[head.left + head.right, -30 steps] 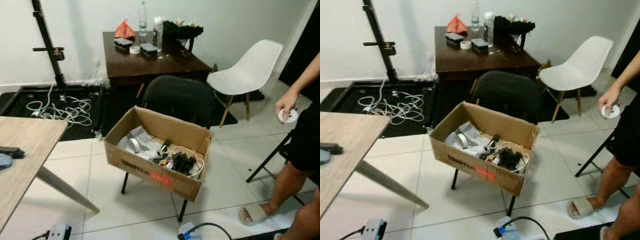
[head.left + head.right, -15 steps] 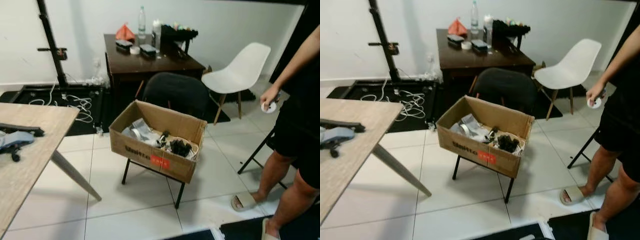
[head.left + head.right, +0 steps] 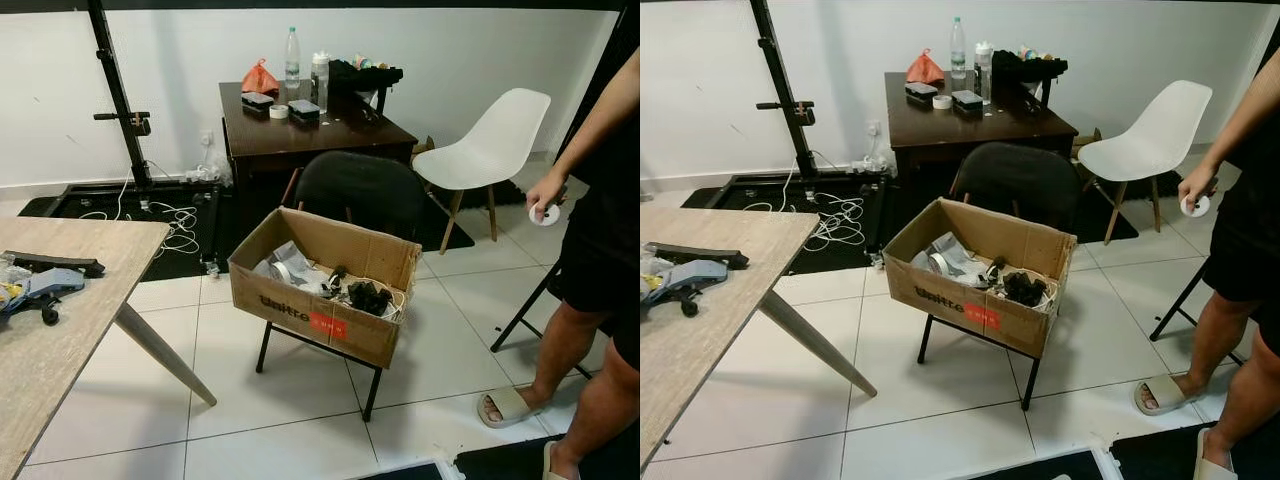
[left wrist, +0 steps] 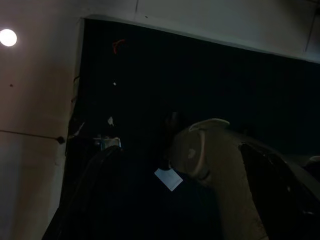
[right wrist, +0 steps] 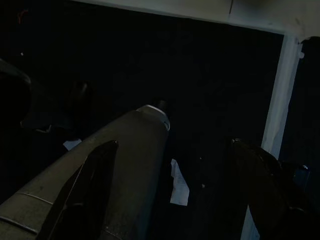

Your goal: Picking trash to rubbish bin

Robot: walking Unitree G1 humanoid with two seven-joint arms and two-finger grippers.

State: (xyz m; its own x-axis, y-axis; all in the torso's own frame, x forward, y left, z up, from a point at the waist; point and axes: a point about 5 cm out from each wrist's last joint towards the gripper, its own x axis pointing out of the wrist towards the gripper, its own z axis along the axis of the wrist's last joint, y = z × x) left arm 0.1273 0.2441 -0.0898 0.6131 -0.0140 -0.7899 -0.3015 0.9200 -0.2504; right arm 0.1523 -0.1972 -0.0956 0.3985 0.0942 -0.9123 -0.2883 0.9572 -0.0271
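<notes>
On the far left of the cardboard box is a light wooden table. A blue and black tool and a long black thing lie on it. Behind the table, left of the box, a black stand goes up by the white wall, and white cables lie in a heap on a black mat.

The cardboard box is in the middle. It sits on a black chair and it is open on top. It has dark letters and a red sticker on its front. Inside it are silver wrappers, black bits and thin wires. No real bin can be made out, so the box looks like the place for trash.

Behind the box is a dark brown desk with a water bottle, an orange bag and a roll of tape on it.

Right of the box stands a white chair. Further right is a person in black shorts and sandals. The person's hand holds a small white roll.

The left gripper hangs over a dark mat, with its two black fingers wide apart and holding nothing. The right gripper hangs the same way, fingers wide apart and holding nothing.
</notes>
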